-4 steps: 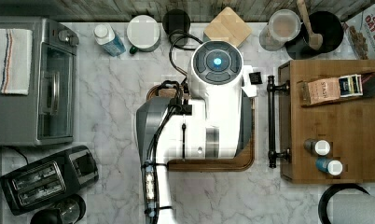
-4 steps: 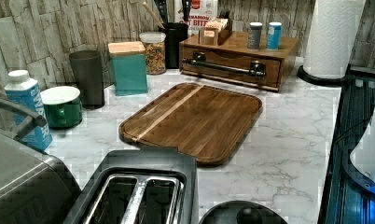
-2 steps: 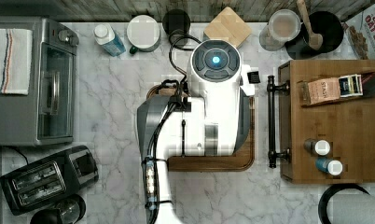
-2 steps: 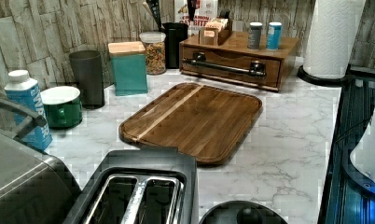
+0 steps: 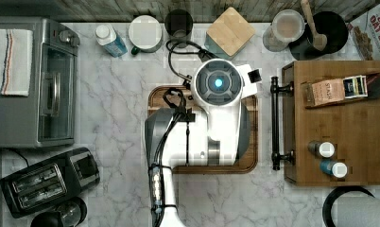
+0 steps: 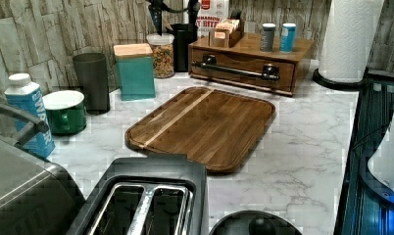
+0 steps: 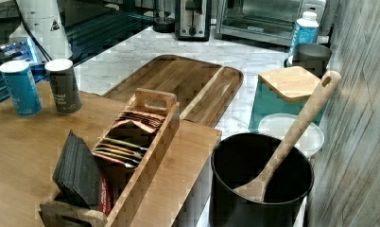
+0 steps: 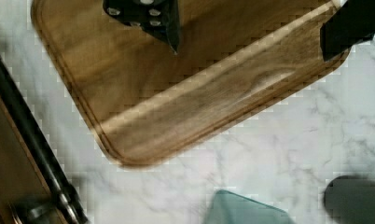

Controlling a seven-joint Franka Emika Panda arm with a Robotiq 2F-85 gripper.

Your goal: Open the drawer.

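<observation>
The drawer (image 6: 244, 68) is a wide, shallow light-brown front in a bamboo box cabinet (image 5: 334, 123), and it is pushed fully in. Its long black bar handle (image 5: 274, 125) runs along the cabinet's side facing the board in the top view, and shows again as the handle (image 6: 236, 71) in the left view and the handle (image 8: 34, 154) in the wrist view. My gripper (image 8: 251, 28) is open, with nothing between its black fingers (image 8: 148, 18), and hangs above the dark cutting board (image 8: 185, 88), apart from the handle. My arm (image 5: 219, 82) covers the board in the top view.
On the cabinet stand a wooden caddy of packets (image 7: 136, 142) and two shakers (image 7: 63, 85). A teal canister (image 6: 135, 71), a dark cup (image 6: 91, 81), a jar (image 6: 161, 54) and a black pot with a spoon (image 7: 259, 179) line the wall. A toaster (image 5: 48, 182) and an oven (image 5: 37, 80) sit at the top view's left.
My arm above the cutting board has shifted only slightly. The drawer has stayed shut and nothing on the counter has moved.
</observation>
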